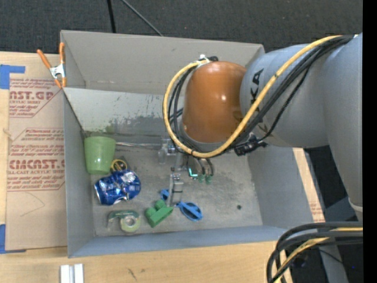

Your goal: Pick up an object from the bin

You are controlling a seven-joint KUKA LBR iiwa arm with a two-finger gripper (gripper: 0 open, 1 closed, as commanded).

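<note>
End effector (175, 196) near green block (158, 214) and blue piece (190, 210) | grip state: cannot tell

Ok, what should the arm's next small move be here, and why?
Probably lower it a little: the gripper hangs close over the small blue piece, beside the green block and the blue oval thing, with nothing visibly held.

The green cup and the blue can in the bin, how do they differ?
The cup is pale green and smooth; the can is blue, shiny and printed. The cup is undented; the can is crushed. Both lie at the left of the bin.
</note>
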